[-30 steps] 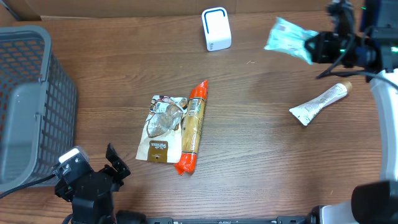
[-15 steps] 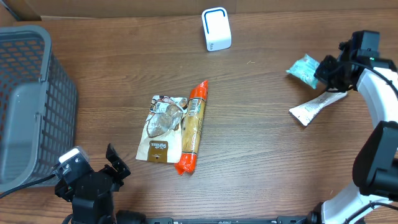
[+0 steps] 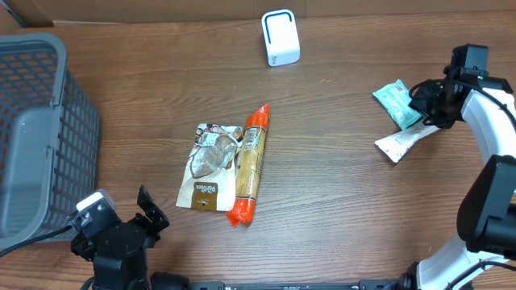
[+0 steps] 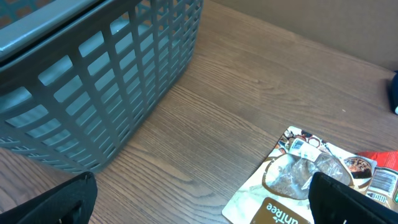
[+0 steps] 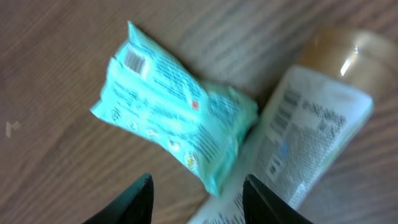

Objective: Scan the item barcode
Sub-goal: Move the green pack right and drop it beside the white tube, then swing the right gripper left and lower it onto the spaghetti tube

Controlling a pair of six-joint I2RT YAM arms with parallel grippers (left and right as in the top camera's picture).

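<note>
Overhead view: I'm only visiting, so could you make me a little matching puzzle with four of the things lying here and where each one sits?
Things:
1 grey basket
2 white box
3 teal packet
4 orange-tipped roll

Places:
A dead centre
B left edge
C far side, middle
D right side, against the white tube

Pairs: 1-B, 2-C, 3-D, 4-A.

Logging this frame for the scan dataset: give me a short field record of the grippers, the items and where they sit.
left gripper: open, empty, beside the basket
right gripper: open above the teal packet, holding nothing
teal packet: flat on the table, barcode face up, against the tube
tube: lying flat, right side
scanner: upright, far edge
centre: brown pouch and orange pack, side by side
</note>
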